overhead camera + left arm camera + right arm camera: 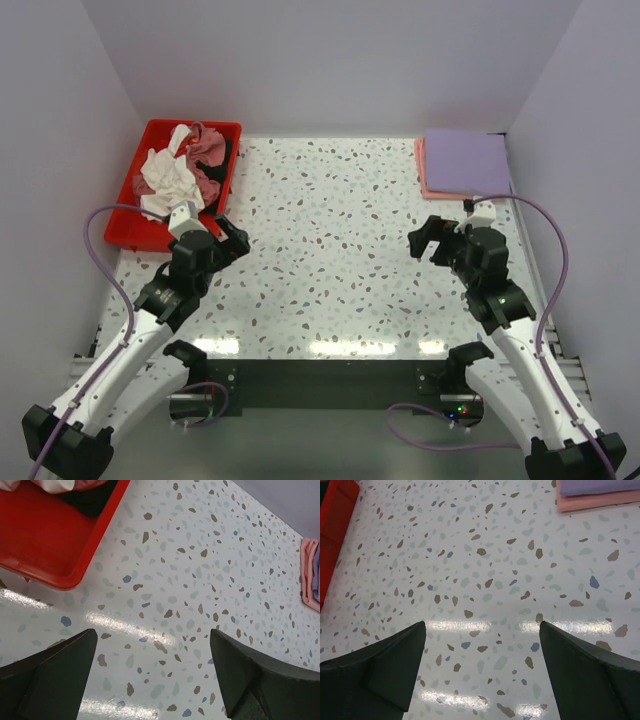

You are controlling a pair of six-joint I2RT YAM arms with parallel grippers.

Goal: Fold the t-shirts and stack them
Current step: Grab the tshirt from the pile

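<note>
Staging unfolded t-shirts (170, 180) heaped in red tray (140, 238) far left, presumably as pickup pile. Hovering left gripper (230, 236) just beside tray, jaws spread full, gripping nothing. Reserving bare surface (330, 260) mid for folding, likely. Hovering right gripper (426, 238) likewise wide, empty. Parking folded stack (465, 162), lavender over salmon-pink, far right corner.

Left gripper (232, 240) jaws wide open. Right gripper (424, 240) same. Left arm (130, 340) and right arm (522, 345) reach forward, wrists angled inward.
</note>
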